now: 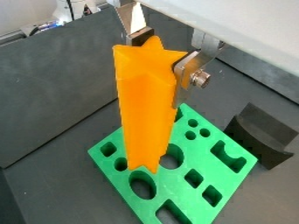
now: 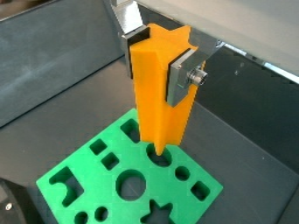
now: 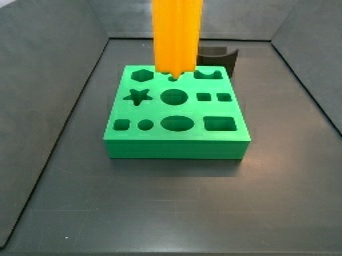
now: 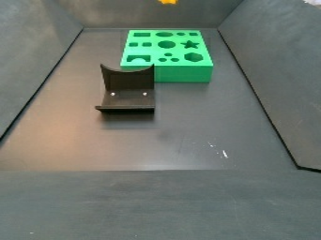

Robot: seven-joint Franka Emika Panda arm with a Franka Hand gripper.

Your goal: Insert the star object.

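Observation:
My gripper (image 1: 163, 59) is shut on the star object (image 1: 146, 105), a tall bright orange ridged prism held upright near its upper end; the same hold shows in both wrist views (image 2: 160, 59). The star object (image 2: 160, 105) hangs above the green block (image 2: 70, 188) with shaped holes. In a side view the star object (image 3: 178, 35) has its lower end over the block's (image 3: 174, 150) back row, away from the star-shaped hole (image 3: 136, 97). The gripper is out of frame in both side views. In the other side view only the star object's tip (image 4: 167, 2) shows above the block (image 4: 170, 70).
The dark fixture (image 4: 126, 89) stands on the floor apart from the green block; it also shows in a wrist view (image 1: 263, 131) and behind the block in a side view (image 3: 221, 55). Dark walls enclose the floor on all sides.

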